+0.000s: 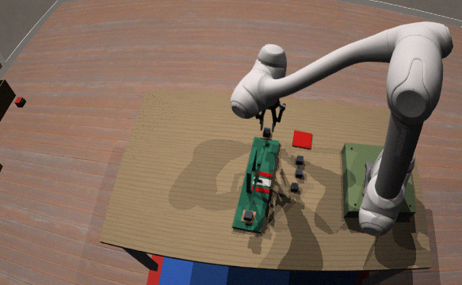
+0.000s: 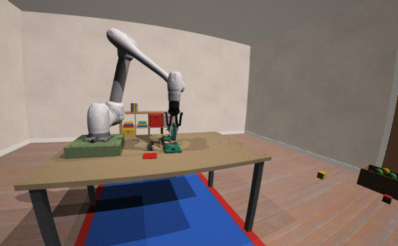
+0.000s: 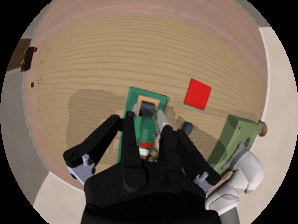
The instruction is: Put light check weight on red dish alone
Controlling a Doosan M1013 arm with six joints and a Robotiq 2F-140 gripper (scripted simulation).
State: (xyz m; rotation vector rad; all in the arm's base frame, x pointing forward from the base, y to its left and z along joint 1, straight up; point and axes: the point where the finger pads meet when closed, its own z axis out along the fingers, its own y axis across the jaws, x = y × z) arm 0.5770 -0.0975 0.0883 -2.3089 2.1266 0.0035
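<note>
Claw [image 1: 267, 130] [image 2: 173, 126] [image 3: 147, 113] above balance [image 1: 240, 224] [image 2: 173, 149] [image 3: 162, 96], red dish [image 1: 302, 139] [image 2: 149, 156] [image 3: 198, 94] apart

"Any lettering in sight?"
"Only on the arm's dark link [image 1: 399, 150] [image 2: 121, 80], well apart from the gripper [image 1: 267, 130] [image 2: 174, 126] [image 3: 147, 119] and to its right in the top view: faint, apparently 'DOOSAN'."
"Anything else?"
"Nothing I can read."

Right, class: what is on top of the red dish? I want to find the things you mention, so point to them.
Nothing rests on the red dish [image 1: 302, 139] [image 2: 149, 156] [image 3: 198, 94]; its upper face shows plain red. Its underside, and the patch of table beneath, are covered.
</note>
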